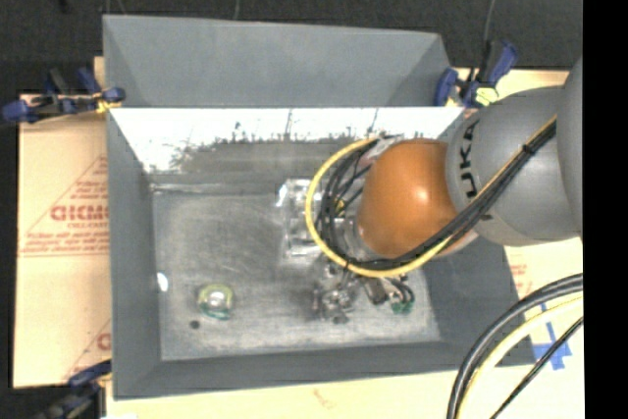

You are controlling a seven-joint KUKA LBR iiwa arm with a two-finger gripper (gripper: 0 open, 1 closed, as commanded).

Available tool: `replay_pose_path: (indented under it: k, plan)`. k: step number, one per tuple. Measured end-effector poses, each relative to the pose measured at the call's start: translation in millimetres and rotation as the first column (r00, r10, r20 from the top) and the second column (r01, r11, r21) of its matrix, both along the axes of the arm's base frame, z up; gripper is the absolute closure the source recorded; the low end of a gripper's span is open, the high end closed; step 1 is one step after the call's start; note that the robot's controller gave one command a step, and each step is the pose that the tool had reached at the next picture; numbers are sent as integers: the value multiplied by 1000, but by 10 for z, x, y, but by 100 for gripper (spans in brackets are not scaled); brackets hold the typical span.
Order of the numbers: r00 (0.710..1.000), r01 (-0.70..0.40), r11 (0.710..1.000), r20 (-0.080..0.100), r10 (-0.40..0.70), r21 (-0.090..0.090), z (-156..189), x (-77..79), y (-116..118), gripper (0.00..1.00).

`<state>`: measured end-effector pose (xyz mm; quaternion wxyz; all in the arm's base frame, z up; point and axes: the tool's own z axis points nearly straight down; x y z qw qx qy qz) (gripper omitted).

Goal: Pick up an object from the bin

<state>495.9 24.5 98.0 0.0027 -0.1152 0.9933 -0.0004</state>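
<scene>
Landmark: the orange cover [407, 196] on the wrist of the arm [510, 182] is serving as the reference for every place below.
Arm: it is reaching in from the right and is leaning over the right half of the bin [132, 240], probably because the thing it is aiming at is lying on that side.
Cable: a yellow cable [312, 201] is looping round the left side of the orange cover; it is part of the robot.
Gripper: the gripper [336, 297] is hanging below and to the left of the orange cover, low over the bin floor, which looks like a stance for taking something from directly underneath.
Claw state: I cannot tell, since dark parts are running together there.
Bin contents: 4 loose things are lying apart on the floor, not heaped.
Nearest thing: a clear plastic piece [294, 216] is lying just left of the orange cover, touching the cable loop in this view.
Green piece: a small green piece [400, 306] is lying just below the orange cover, near the gripper.
Ball: a round pale-green ball [214, 299] is lying well to the lower left of the orange cover.
White scrap: a small white scrap [162, 283] is lying further left again, by the bin's left wall.
Task's thing: judging by position, the pick is aiming at whatever is lying under the gripper; nothing is visibly being lifted.
</scene>
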Motion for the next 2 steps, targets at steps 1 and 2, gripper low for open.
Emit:
replay_pose_path:
  k: [1, 2]
  plan:
    - [1000, -15, 1000, 7, 15, 0, 1745, -27, -68, 100]
    - [1000, -6, 1000, -10, 6, 1, 711, -73, 68, 100]
